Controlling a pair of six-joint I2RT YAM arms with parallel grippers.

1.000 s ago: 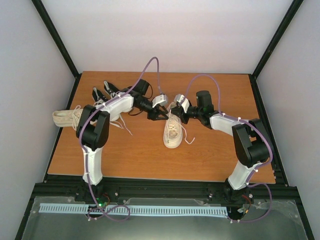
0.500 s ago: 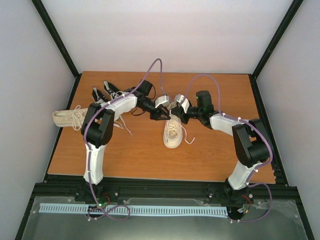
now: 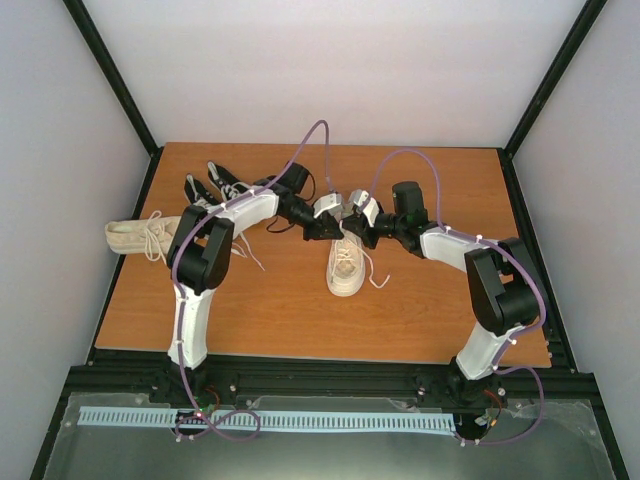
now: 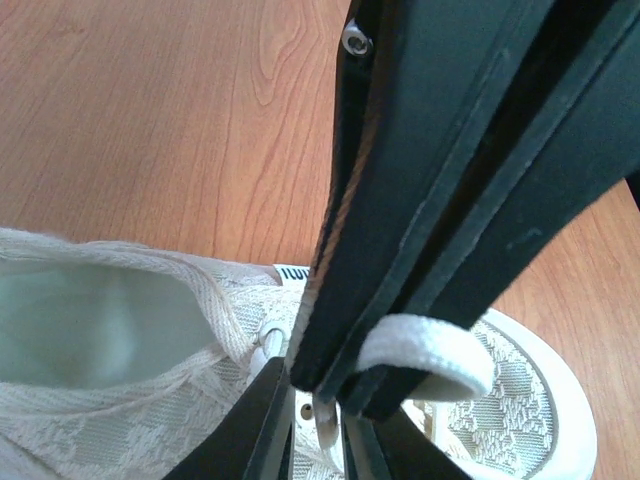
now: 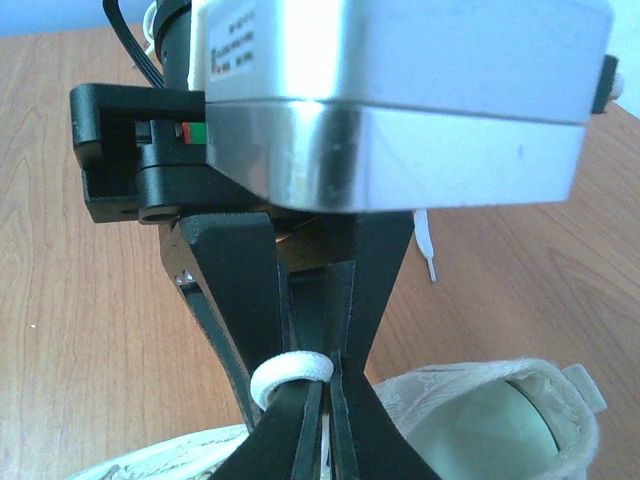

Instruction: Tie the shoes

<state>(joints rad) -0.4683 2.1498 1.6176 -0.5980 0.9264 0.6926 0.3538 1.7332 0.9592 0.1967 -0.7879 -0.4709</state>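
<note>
At the middle of the desk (image 3: pixel 260 310), your cream sneaker (image 3: pixel 346 268) lay toe toward the near edge. Your left gripper (image 3: pixel 318 228) was closing on a lace loop (image 4: pixel 425 350) above it; your right gripper (image 3: pixel 345 232) sat clamped narrow on the same lace loop.

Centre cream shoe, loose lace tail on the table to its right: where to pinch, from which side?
Pinch the lace tail where it lies flat on the table, straight down, closing across the strand. There it's clear of the cream shoe; left gripper and right gripper crowd the tongue end.
</note>
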